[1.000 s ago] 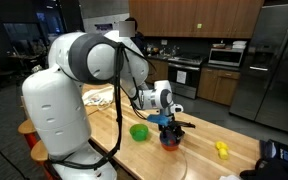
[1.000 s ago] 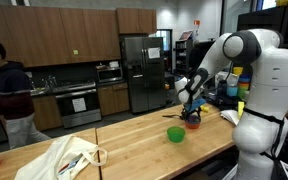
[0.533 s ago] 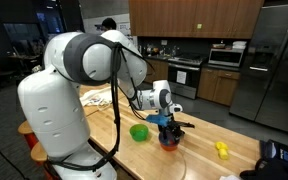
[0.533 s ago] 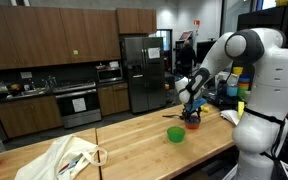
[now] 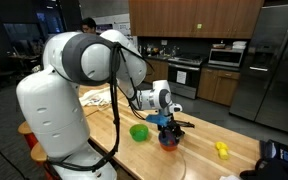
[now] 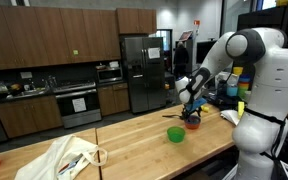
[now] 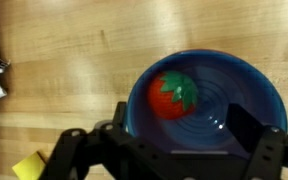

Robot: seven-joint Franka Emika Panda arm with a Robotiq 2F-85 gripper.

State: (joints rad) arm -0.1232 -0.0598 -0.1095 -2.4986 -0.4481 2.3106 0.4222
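In the wrist view a blue bowl [image 7: 209,110] sits on the wooden table [image 7: 74,50] with a red toy strawberry [image 7: 171,95] with a green top inside it. My gripper [image 7: 181,118] hangs open just above the bowl, one finger at the left rim and the other over the right part. Nothing is between the fingers. In both exterior views the gripper [image 5: 167,124] [image 6: 191,112] points down over the bowl [image 5: 170,139] [image 6: 192,123]. A green bowl [image 5: 139,131] [image 6: 176,133] stands close beside the blue one.
A yellow object [image 5: 222,149] [image 7: 26,168] lies on the table [image 5: 199,150] beyond the bowls. A white bag [image 6: 69,155] [image 5: 102,96] lies at the table's other end. Kitchen cabinets, an oven and a fridge [image 6: 139,70] stand behind.
The arm has shifted slightly; the bowls have not visibly moved. A person in the background kitchen has walked across and out of one view.
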